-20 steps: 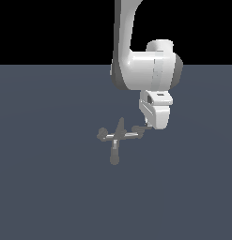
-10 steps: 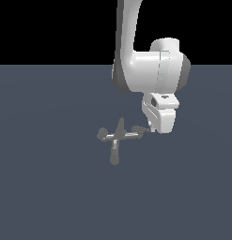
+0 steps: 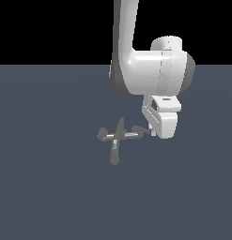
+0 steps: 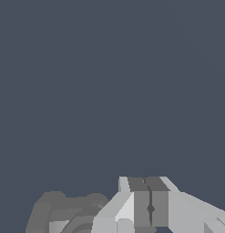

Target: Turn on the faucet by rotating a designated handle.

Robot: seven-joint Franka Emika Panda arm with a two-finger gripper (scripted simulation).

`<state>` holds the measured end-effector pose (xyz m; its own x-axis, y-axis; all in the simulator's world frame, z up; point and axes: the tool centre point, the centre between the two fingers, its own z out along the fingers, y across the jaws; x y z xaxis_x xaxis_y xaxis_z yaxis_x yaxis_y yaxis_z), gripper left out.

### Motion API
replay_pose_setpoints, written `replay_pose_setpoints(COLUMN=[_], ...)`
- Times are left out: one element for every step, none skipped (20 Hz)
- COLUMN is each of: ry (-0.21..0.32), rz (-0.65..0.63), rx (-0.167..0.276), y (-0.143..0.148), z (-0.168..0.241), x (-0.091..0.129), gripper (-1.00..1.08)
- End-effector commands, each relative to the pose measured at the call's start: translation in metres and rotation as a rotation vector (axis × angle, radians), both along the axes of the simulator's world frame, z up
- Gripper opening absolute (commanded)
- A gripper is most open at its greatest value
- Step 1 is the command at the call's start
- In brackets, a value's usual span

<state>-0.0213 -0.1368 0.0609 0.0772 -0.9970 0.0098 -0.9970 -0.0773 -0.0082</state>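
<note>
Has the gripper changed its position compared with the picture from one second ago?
Yes. The gripper has come lower and slightly toward the exterior view's right, judged against the unmoved faucet, beside its handle.

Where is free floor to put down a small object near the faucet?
Bare dark floor lies on the exterior view's left of the small grey cross-shaped faucet and in front of its spout. It is crowded on the right, where the white gripper meets the dark handle.

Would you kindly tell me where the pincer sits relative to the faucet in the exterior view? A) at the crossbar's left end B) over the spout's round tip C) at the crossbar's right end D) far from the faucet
C: the pincer sits at the handle on the faucet crossbar's right end in the exterior view.
</note>
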Motion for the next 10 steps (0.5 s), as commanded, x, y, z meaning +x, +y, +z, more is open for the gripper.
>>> replay_pose_setpoints(ry=[0.007, 0.009, 0.009, 0.009, 0.009, 0.009, 0.009, 0.009, 0.009, 0.009], rz=[0.025, 0.025, 0.025, -0.004, 0.0, 0.003, 0.007, 0.011, 0.014, 0.018], rx=[0.009, 0.009, 0.009, 0.002, 0.003, 0.004, 0.005, 0.005, 0.006, 0.007], y=[0.022, 0.024, 0.024, 0.005, 0.012, 0.019, 0.026, 0.033, 0.04, 0.047], z=[0.0, 0.0, 0.0, -0.002, -0.002, -0.002, -0.001, -0.001, -0.001, -0.001], x=[-0.007, -0.01, -0.01, -0.01, -0.01, -0.01, -0.01, -0.01, -0.01, -0.009], gripper=[-1.0, -1.0, -1.0, -1.0, -1.0, -1.0, -1.0, -1.0, -1.0, -1.0])
